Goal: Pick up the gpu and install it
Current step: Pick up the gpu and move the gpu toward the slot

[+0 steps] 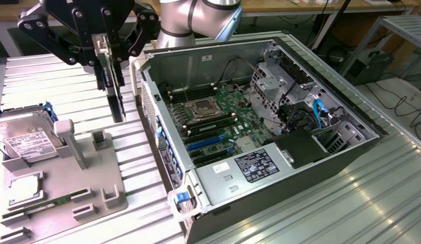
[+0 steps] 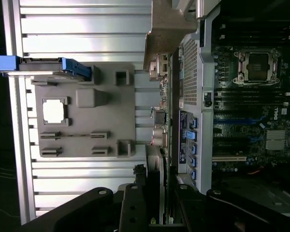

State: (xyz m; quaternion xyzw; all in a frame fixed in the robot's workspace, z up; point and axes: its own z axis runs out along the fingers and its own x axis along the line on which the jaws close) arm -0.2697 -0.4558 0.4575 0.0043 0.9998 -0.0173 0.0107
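Step in hand: pick-up looks done, install not yet. The black two-fingered pincer [image 1: 107, 56] is clamped on the gpu [image 1: 115, 99], a flat dark-green circuit card shown edge-on, with a silver metal strip along the side facing the exterior view's left.

Position: the gpu is in the air at upper left of the exterior frame. It is clear of the grey moulded parts tray [image 1: 88, 170] and just outside the near wall of the open black-and-silver computer case [image 1: 197, 63]. The case lies on the ribbed aluminium worktop [image 1: 360, 203]. The wrist view agrees: the gpu [image 2: 168, 121] runs out from the pincer [image 2: 165, 199] over the gap between tray and case.

Orientation: the long axis runs down the frame from the pincer, leaning slightly right. I judge it roughly level, free end pointing toward the exterior camera, though the edge-on view leaves some doubt. I cannot tell which edge carries the contacts.

Judgement on what installing calls for:
- Carry the card over the green motherboard [image 1: 228, 109].
- Turn the contact edge downward.
- Line it up along one of the blue expansion slots [image 1: 207, 144].
- Keep it clear of the case wall.
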